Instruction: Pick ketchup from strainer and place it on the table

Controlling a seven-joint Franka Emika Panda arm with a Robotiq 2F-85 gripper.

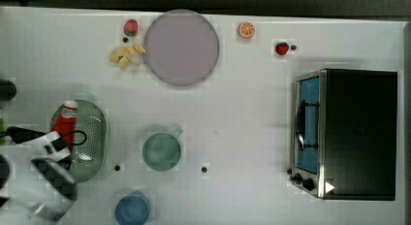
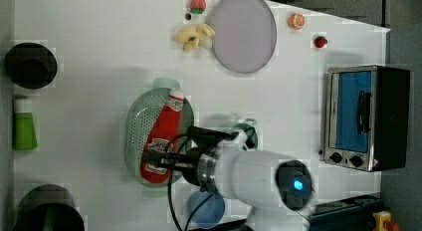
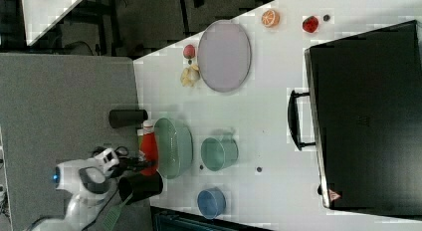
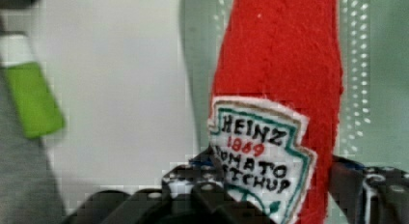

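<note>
Ketchup (image 2: 161,141): red felt squeeze bottle, white cap, white label lettered "HEINZ 1869 TOMATO KETCHUP" in the wrist view (image 4: 277,113). It is held lengthwise above the strainer (image 2: 134,126), cap toward the strainer's handle end nearest the plate, base toward the arm. In the right view the bottle (image 3: 149,150) appears tilted, cap end above the strainer's rim (image 3: 174,146).

Gripper (image 2: 158,160): at the bottle's lower, labelled end. In the wrist view one finger (image 4: 193,178) sits against the label side of the bottle, the other (image 4: 357,180) against the opposite red side; the bottle fills the gap between them. Fingers clamped on the ketchup at the label. In the top view the gripper (image 1: 62,146) covers the bottle's base, leaving only the cap and upper body (image 1: 65,119) visible.

Strainer: pale green oval basket, standing on the white dotted table (image 1: 252,113).

Relative to the strainer, top view: teal cup (image 1: 162,151) just beside it toward the toaster oven (image 1: 346,133); blue cup (image 1: 132,210) near its arm-side end; grey-lilac plate (image 1: 181,47) well apart, beyond the cap end, with a banana bunch (image 1: 126,56) and a strawberry (image 1: 131,27) beside the plate. An orange slice (image 1: 246,29) and a second strawberry (image 1: 281,48) lie farther off. Green bottle (image 2: 23,126) and a black cylinder (image 2: 30,65) stand on the strainer's far side from the cups.
</note>
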